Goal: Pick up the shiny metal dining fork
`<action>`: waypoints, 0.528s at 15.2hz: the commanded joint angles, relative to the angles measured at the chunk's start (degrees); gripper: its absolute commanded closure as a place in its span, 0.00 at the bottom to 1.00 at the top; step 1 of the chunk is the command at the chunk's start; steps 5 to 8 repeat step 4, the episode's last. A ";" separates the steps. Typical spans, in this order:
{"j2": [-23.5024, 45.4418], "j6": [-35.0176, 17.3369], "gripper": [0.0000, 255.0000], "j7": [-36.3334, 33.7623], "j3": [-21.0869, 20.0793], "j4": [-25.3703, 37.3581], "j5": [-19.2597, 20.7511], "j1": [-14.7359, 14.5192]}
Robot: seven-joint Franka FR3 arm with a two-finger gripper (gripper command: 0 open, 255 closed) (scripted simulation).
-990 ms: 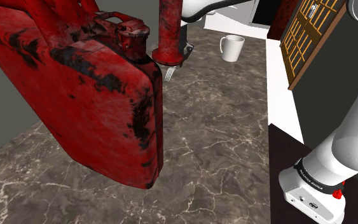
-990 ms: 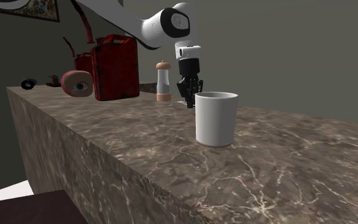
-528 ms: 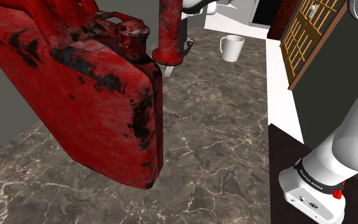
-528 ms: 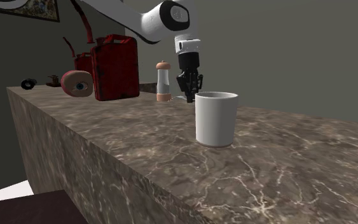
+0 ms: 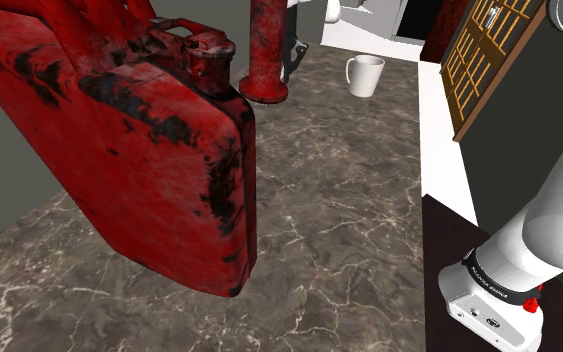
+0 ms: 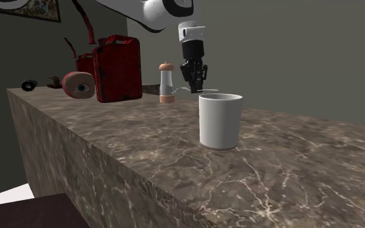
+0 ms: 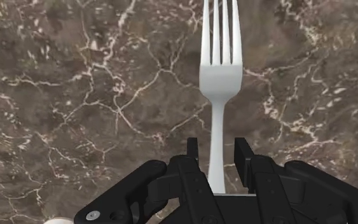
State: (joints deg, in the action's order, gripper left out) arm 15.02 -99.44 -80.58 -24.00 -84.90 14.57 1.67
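Note:
A pale, plain-drawn fork [image 7: 219,70] sticks out past my gripper [image 7: 217,151], tines away from the hand, with the marble counter [image 7: 75,95] well below it. Both black fingers [image 7: 193,156] clasp its handle, so the gripper is shut on the fork. In the second exterior view the gripper [image 6: 194,83] hangs above the counter [image 6: 142,149], just behind the white mug [image 6: 220,121], and the fork [image 6: 209,90] shows as a thin level line at the fingertips. From the shoulder view the gripper [image 5: 291,58] is mostly hidden behind a red post [image 5: 266,50].
A big worn red jerry can [image 5: 139,130] looms near the shoulder camera. A white mug [image 5: 364,74] stands at the far end. A pepper mill [image 6: 166,83] and red jerry can [image 6: 117,68] stand to the left of the gripper in the second exterior view.
The gripper has risen from the counter with the fork in it. The tines seen under the red post's base in the shoulder view are no longer there.

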 commanded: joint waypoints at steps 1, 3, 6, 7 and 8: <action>0.26 1.80 1.00 0.23 -0.05 2.05 0.04 -0.21; 0.37 2.73 1.00 0.35 -0.07 3.09 0.06 -0.31; 0.38 2.73 1.00 0.35 -0.07 3.10 0.07 -0.31; 0.38 2.73 1.00 0.35 -0.07 3.10 0.07 -0.31; 0.38 2.73 1.00 0.35 -0.07 3.10 0.07 -0.31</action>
